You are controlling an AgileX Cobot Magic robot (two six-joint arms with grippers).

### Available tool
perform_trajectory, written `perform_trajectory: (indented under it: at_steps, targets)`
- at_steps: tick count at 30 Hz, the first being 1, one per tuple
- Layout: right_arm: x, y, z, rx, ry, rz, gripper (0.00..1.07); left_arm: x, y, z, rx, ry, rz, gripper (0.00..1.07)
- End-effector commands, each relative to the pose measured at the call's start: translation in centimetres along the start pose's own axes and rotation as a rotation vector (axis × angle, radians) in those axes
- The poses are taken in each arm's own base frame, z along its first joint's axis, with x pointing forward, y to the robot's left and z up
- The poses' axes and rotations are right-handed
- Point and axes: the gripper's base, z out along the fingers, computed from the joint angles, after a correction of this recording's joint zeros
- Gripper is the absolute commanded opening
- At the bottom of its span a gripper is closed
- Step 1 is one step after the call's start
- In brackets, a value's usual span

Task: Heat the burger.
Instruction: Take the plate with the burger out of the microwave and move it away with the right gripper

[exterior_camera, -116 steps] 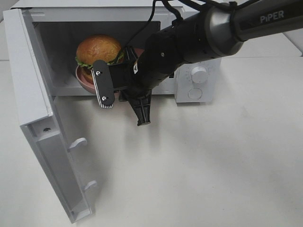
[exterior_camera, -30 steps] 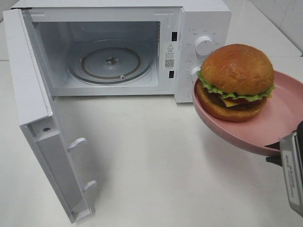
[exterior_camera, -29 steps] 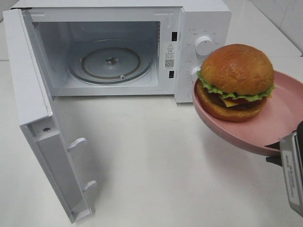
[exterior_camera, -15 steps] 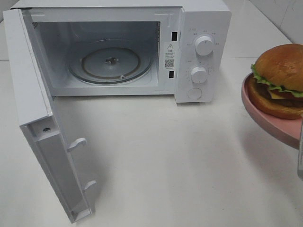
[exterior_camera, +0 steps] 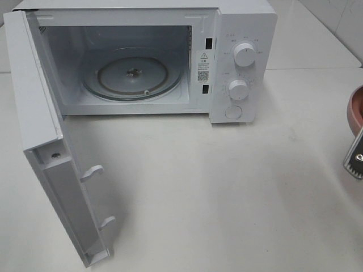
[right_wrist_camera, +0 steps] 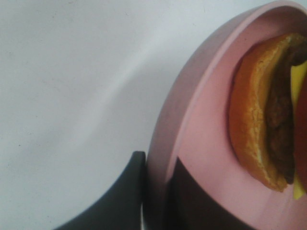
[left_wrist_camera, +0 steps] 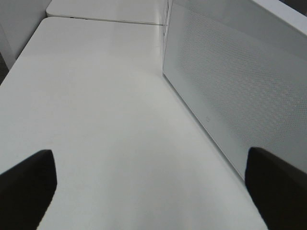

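**White tabletop, microwave standing open, burger off to the right**

White matte tabletop [exterior_camera: 215, 187] carries a white countertop microwave oven [exterior_camera: 244, 22] at the back of the exterior view. Its hinged white door [exterior_camera: 39, 130] is swung fully out toward the near left, with two small latch hooks on its inner edge. Inside the cavity only the round clear glass turntable [exterior_camera: 133, 73] lies flat on the floor. On the control panel, two white round dials sit one above the other, a round button below them.

At the far right edge of the exterior view, a sliver of the round pink plate [exterior_camera: 356, 110] shows, with a bit of the right gripper [exterior_camera: 354, 154] just beneath it. From the right wrist view: the right gripper [right_wrist_camera: 156, 191] has its dark fingers [right_wrist_camera: 122, 196] pinched together on the pink plate's rim [right_wrist_camera: 182, 120], one finger on each face. The round burger with golden-brown bun, dark patty and yellow cheese [right_wrist_camera: 256, 115] rests on that plate, well apart from the oven.

Left gripper [left_wrist_camera: 148, 187]: both dark fingertips [left_wrist_camera: 29, 184] stand wide apart, holding nothing, over bare tabletop beside the door's perforated outer panel [left_wrist_camera: 230, 81].
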Motion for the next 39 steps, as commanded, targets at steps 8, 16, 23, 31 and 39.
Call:
perform_trajectory:
  at_steps: [8, 16, 23, 31, 39]
  targets:
    - [-1.9, -0.6, 1.8, 0.151, 0.166, 0.277, 0.01, 0.1, -0.1, -0.1, 0.003, -0.022, -0.003, 1.00]
    - [-3.4, -0.5, 2.9, 0.213, 0.248, 0.455, 0.02, 0.1, -0.1, -0.1, 0.003, -0.022, -0.003, 1.00]
    - [-4.1, 0.8, 4.5, 0.203, 0.295, 0.510, 0.02, 0.1, -0.1, -0.1, 0.003, -0.022, -0.003, 1.00]
    - [-4.8, 3.1, 7.0, 0.149, 0.330, 0.498, 0.02, 0.1, -0.1, -0.1, 0.003, -0.022, -0.003, 1.00]
    - [-4.6, 4.4, 9.6, 0.116, 0.387, 0.527, 0.02, 0.1, -0.1, -0.1, 0.003, -0.022, -0.003, 1.00]
